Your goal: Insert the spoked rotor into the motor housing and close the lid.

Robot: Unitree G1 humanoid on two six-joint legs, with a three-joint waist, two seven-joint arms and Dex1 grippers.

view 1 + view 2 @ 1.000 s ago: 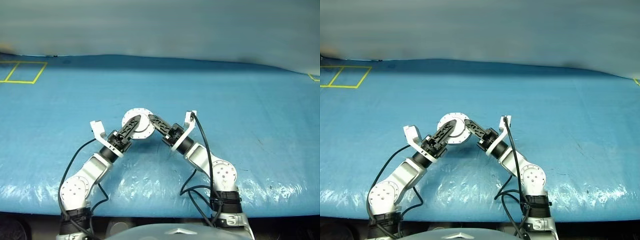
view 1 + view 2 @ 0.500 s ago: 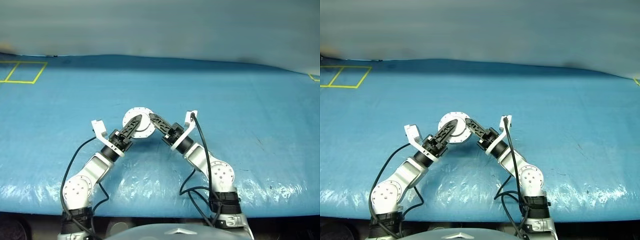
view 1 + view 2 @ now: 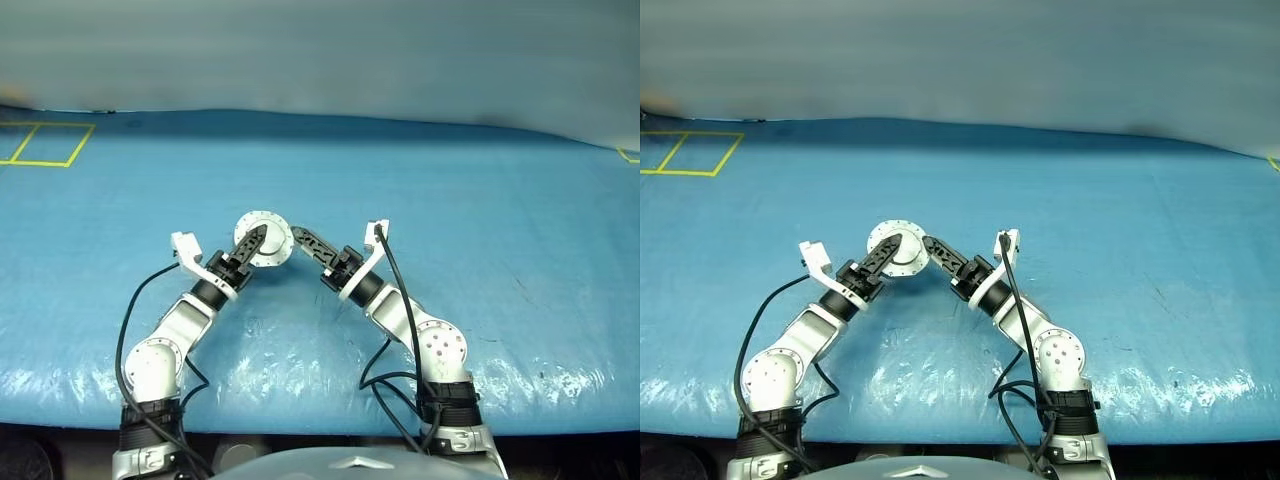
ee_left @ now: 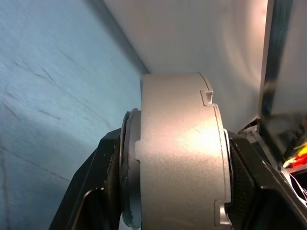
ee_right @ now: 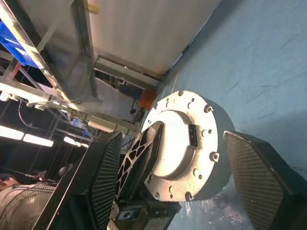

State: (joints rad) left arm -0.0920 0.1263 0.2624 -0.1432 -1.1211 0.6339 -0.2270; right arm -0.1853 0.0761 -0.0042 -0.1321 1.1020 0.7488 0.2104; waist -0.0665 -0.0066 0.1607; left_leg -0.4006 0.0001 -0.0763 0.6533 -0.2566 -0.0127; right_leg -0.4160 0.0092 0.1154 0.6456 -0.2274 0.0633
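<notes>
The motor housing [image 3: 266,236] is a squat round silver body with small holes around the rim of its flat face. It hangs above the blue table, and my left gripper [image 3: 254,241] is shut on it, one black finger [image 5: 142,154] lying across that face. In the left wrist view the housing [image 4: 177,153] sits between both fingers, with a thinner disc against one end. I cannot tell whether that disc is the lid. The spoked rotor is hidden. My right gripper [image 3: 300,238] is open just right of the housing [image 5: 192,139], its pads [image 5: 252,177] apart from it.
A blue plastic sheet [image 3: 480,220] covers the whole table, wrinkled and shiny near the front edge. A yellow taped square [image 3: 45,143] marks the far left corner. Black cables [image 3: 395,300] loop beside both forearms. A pale wall stands behind the table.
The right gripper has opened and let go of the housing while staying in place. The left gripper has carried the housing to the left and a little farther away.
</notes>
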